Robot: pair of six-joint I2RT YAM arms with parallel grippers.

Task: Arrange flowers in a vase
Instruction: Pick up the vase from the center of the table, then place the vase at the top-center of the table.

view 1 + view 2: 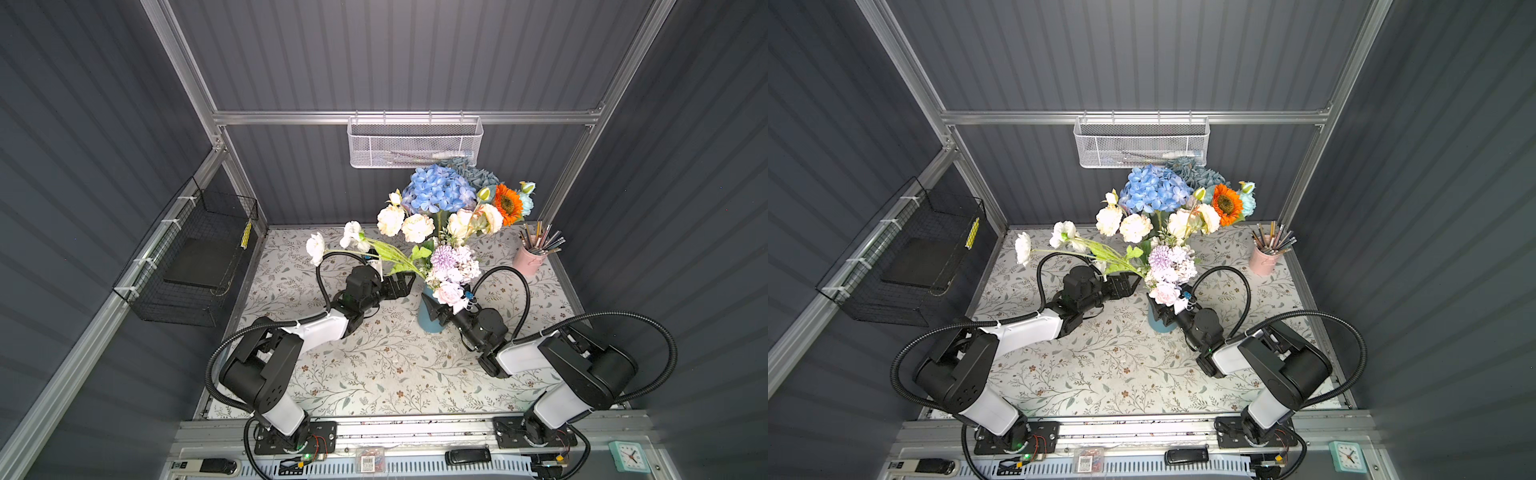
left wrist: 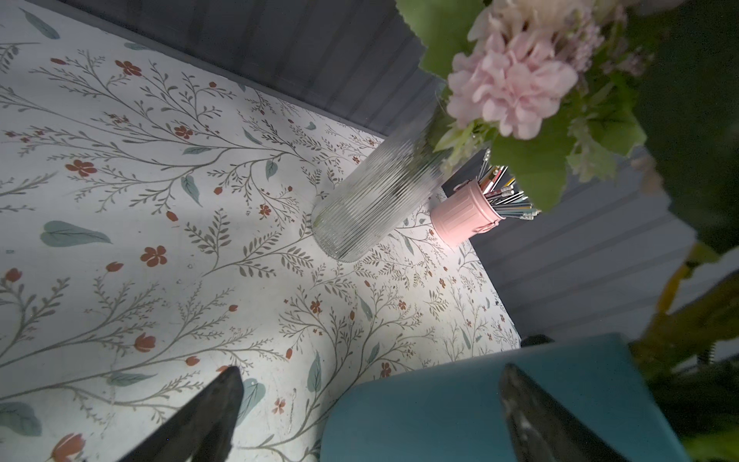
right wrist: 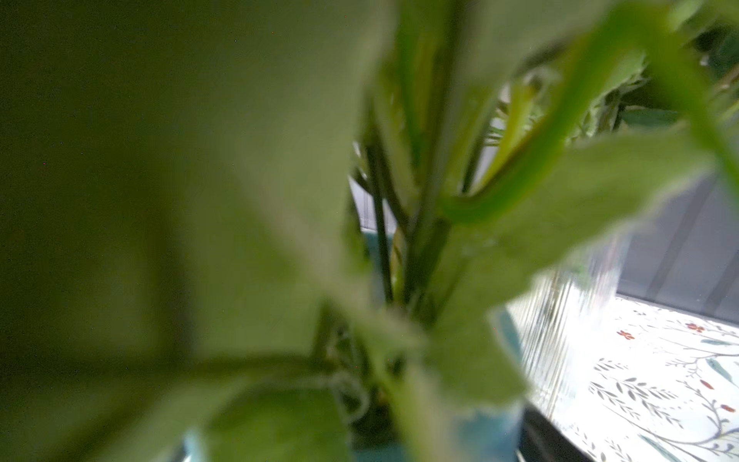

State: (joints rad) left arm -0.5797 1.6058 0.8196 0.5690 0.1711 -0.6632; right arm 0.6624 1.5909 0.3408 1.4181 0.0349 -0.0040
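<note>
A teal vase (image 1: 426, 321) stands mid-table holding a lilac-pink bunch (image 1: 451, 266). A white-bloomed stem (image 1: 332, 245) leans out of it far to the left. Behind it a ribbed glass vase (image 2: 372, 204) carries the blue hydrangea (image 1: 438, 192), cream-peach blooms (image 1: 415, 226) and an orange sunflower (image 1: 508, 203). My left gripper (image 1: 409, 284) is open just left of the teal vase (image 2: 480, 400), under the leaning stem, holding nothing. My right gripper (image 1: 440, 309) is at the vase's mouth beneath the bunch. Blurred leaves and stems (image 3: 420, 240) fill the right wrist view and hide its fingers.
A pink cup of pencils (image 1: 528, 257) stands at the back right of the floral-printed table (image 1: 374, 374). A white mesh basket (image 1: 415, 143) hangs on the back rail above the flowers. A black wire basket (image 1: 195, 266) hangs on the left wall.
</note>
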